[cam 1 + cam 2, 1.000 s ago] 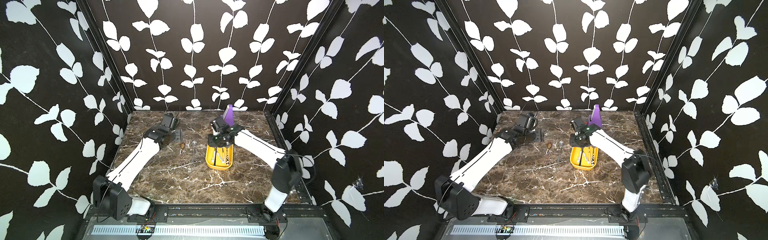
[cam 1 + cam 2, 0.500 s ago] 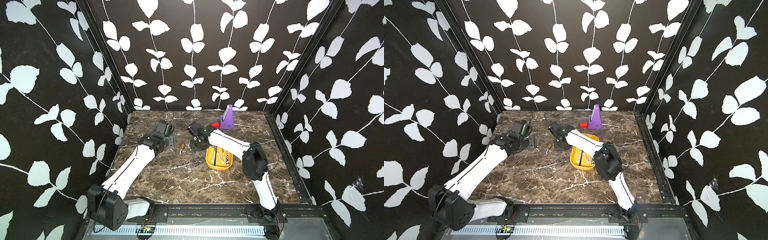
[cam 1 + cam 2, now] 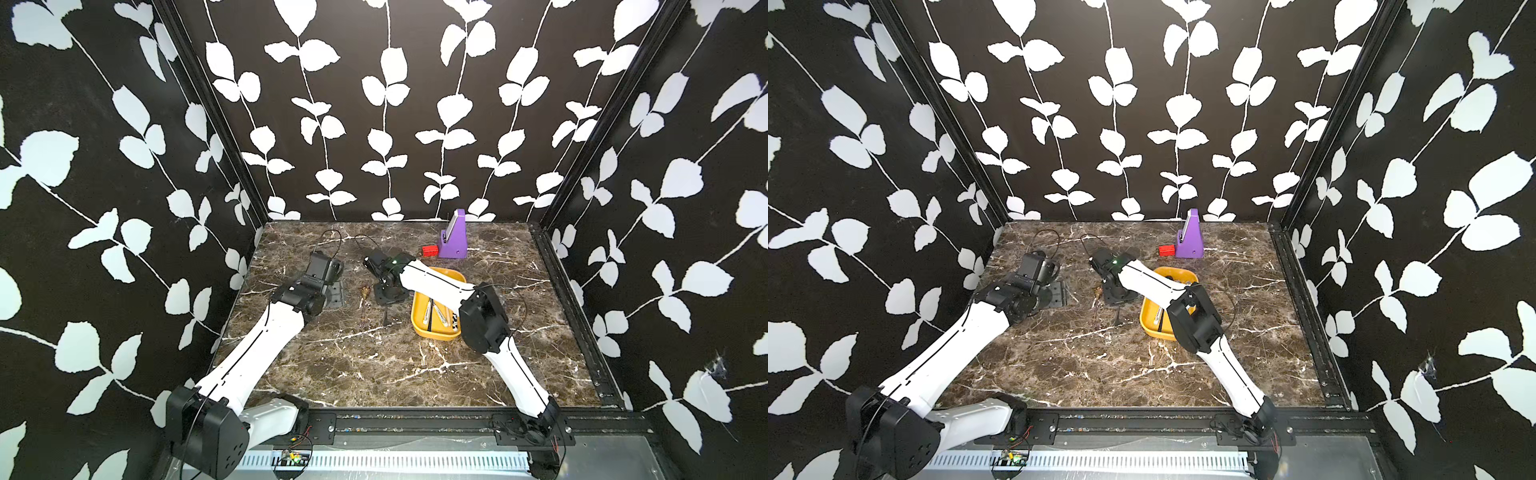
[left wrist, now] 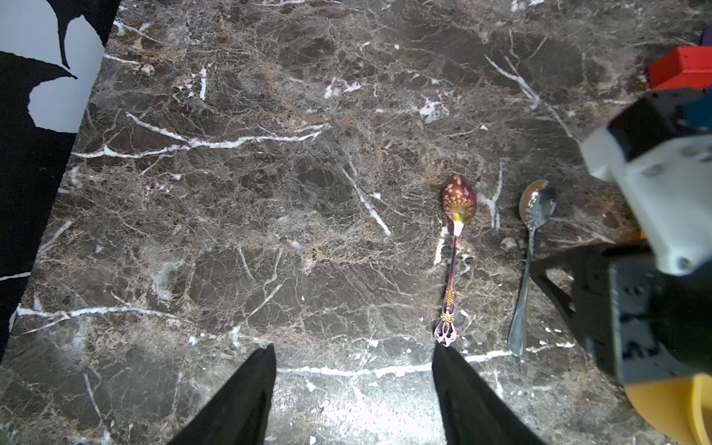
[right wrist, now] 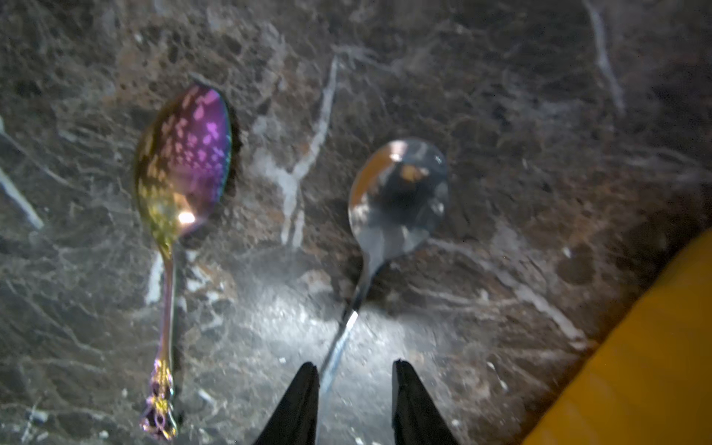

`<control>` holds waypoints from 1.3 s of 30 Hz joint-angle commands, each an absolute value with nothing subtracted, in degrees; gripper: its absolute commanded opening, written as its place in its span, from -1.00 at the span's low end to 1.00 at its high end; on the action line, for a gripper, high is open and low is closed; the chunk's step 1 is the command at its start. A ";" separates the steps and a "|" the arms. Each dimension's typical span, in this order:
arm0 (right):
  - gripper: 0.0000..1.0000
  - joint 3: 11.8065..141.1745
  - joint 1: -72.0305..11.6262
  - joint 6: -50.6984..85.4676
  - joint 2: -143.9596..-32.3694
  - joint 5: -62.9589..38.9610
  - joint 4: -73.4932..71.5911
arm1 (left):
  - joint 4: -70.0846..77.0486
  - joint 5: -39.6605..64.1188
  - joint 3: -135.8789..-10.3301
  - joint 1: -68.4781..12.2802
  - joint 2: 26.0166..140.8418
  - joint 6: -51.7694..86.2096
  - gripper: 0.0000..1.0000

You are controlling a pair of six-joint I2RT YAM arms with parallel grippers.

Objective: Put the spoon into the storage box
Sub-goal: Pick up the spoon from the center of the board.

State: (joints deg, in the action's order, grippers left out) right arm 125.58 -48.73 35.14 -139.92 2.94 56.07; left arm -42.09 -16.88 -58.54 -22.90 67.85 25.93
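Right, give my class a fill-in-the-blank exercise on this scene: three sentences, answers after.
1. Outside the shallow yellow plastic storage box, ____ spoons lie on the brown marble tabletop.
2. The small red block sits beside the ____ wedge-shaped stand.
3. The right gripper, jaws open, hangs over the handle of the plain ____ metal spoon.
Answers: two; purple; silver.

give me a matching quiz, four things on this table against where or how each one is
Things:
1 rainbow spoon
2 silver spoon
3 box
4 red block

Places or states:
A next to the purple stand
B yellow, metal utensils inside
C ornate handle tip
D lies between the other spoon and the box

Pairs: 1-C, 2-D, 3-B, 4-A
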 commanded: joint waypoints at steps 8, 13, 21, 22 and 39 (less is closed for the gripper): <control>-0.41 131.99 -49.48 33.85 -145.82 5.84 61.88 | -43.90 -18.11 -58.71 -22.37 67.28 24.97 0.40; -0.58 131.19 -49.57 33.53 -146.60 6.01 61.96 | -43.77 -17.70 -59.06 -22.33 67.97 24.73 0.40; -1.00 130.43 -49.13 33.13 -145.91 7.78 61.11 | -43.60 -17.23 -58.50 -22.32 68.90 24.89 0.40; -1.00 130.66 -49.14 33.13 -145.73 7.70 60.99 | -43.56 -17.23 -58.40 -22.32 68.90 24.98 0.40; -1.00 132.80 -49.00 35.92 -136.05 3.87 59.17 | -41.91 -17.22 -57.11 -22.34 67.56 26.25 0.40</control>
